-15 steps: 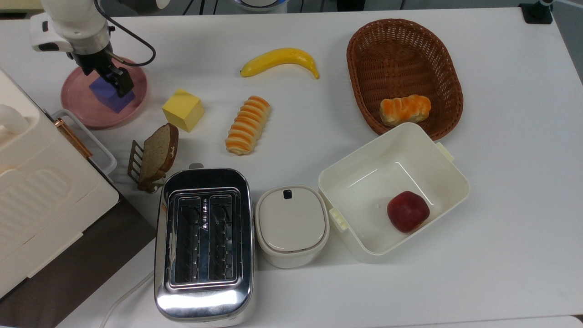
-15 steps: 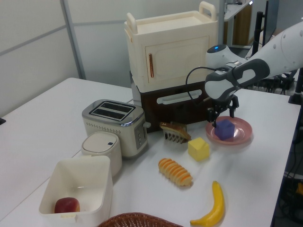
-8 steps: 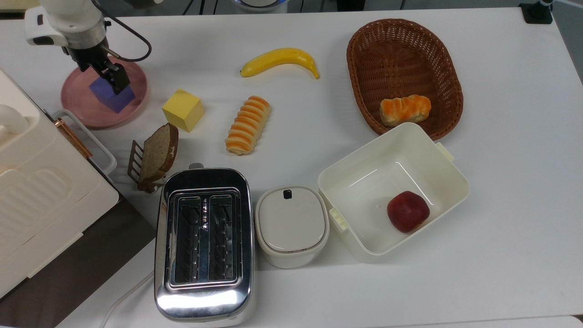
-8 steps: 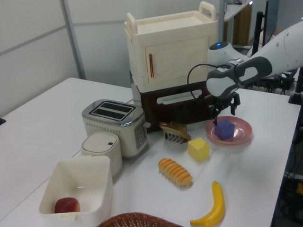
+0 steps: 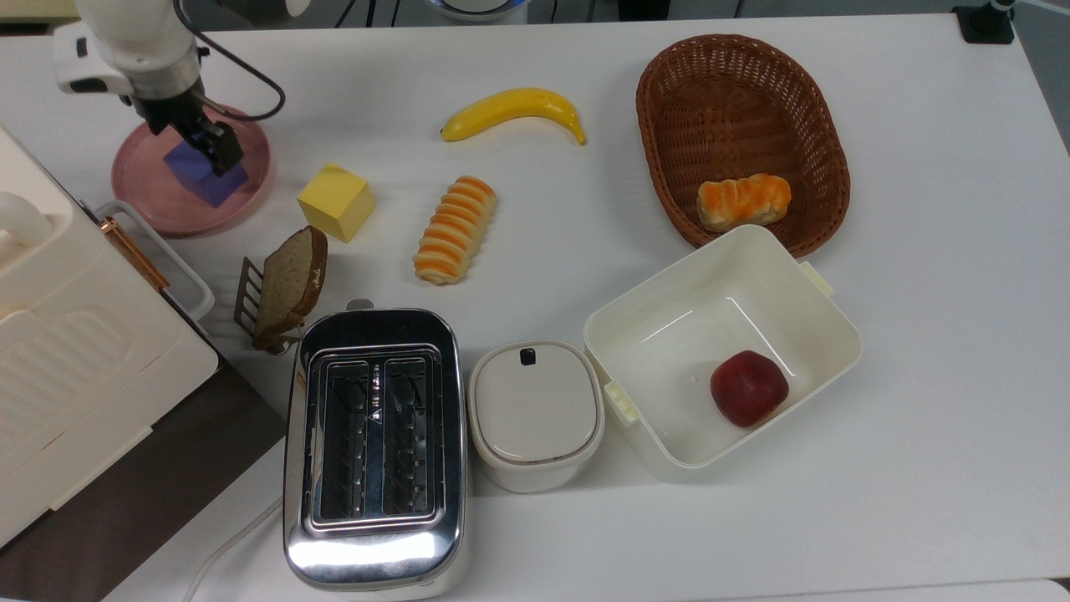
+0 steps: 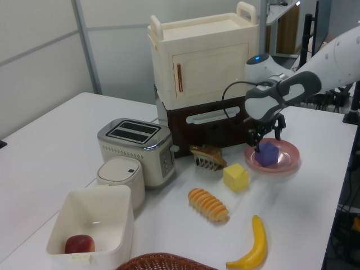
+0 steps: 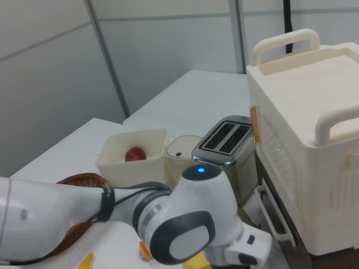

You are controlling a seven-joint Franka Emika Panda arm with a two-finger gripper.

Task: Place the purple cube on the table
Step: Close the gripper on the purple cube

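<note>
Table (image 5: pixel 919 468): white, wide, spread beneath the pincer and everything else.
Toaster (image 5: pixel 374 447): chrome, well apart from the pincer, toward the top view's bottom.
Pink plate (image 5: pixel 146 196): round, directly under the pincer.
Yellow cube (image 5: pixel 336 201): near the pincer, to the top view's right.
Purple cube (image 5: pixel 196 176): on the plate, just below the fingertips.
Pincer (image 6: pixel 266 138): fingers parted, straddling the cube's top; whether they touch it, cannot tell.

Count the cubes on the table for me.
2. The purple cube sits on the pink plate under the gripper; the yellow cube rests on the table beside the plate. Others could be hidden behind the cabinet.
</note>
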